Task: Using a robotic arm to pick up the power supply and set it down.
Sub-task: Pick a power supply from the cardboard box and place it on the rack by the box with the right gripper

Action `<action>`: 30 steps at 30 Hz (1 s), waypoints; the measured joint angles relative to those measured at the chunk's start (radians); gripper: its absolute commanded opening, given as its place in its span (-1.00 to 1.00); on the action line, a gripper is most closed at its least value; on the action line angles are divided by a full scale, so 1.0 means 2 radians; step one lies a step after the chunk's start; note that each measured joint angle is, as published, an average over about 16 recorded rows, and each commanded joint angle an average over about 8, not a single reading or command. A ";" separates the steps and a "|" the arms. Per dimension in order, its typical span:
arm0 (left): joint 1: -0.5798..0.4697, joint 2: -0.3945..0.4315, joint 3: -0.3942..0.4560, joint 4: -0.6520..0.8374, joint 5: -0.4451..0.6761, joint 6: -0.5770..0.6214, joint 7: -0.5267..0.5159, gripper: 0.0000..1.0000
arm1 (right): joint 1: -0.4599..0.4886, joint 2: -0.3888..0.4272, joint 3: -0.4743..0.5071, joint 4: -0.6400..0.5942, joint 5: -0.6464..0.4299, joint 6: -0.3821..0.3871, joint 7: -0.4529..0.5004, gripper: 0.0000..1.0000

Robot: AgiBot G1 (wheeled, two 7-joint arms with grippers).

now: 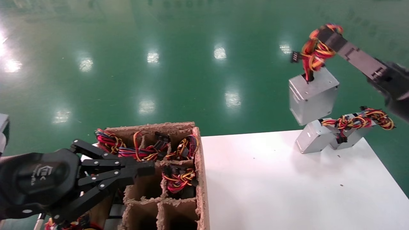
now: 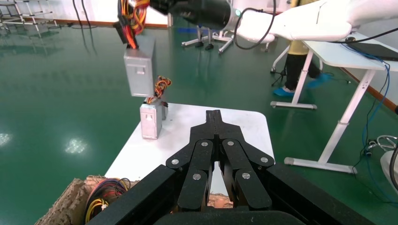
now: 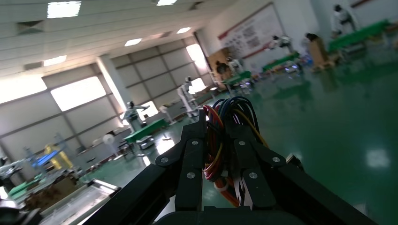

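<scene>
Head view: right gripper is raised at the far right, above the far right corner of the white table. Its jaws are clamped on the wire bundle, and the power supply hangs below by those wires, tilted, clear of the tabletop. Directly beneath and just beside it, two more units lie on the table, with their own wires trailing to the right. Left gripper sits at the near left over the cardboard divider box, jaws together, holding nothing. Several cells of the box hold wire bundles.

Left wrist view: own fingers pressed together. Beyond them the white table, a standing unit at its far edge, and the hanging power supply above it, carried by the white robotic arm.

Right wrist view: fingers closed around red, yellow and black wires. The box itself is out of view.

Judgement: the step is the set-down. The load is held by wires only, so it can swing and turn. Lower slowly and let any sway settle. Aim for bare table beside the resting units, not onto them. Release only once the box's weight is on the table and the wires slacken. Risk: an edge landing on a neighbour, tipping it.
</scene>
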 measured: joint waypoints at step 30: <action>0.000 0.000 0.000 0.000 0.000 0.000 0.000 -1.00 | 0.009 -0.079 -0.026 -0.221 -0.025 0.080 0.028 -1.00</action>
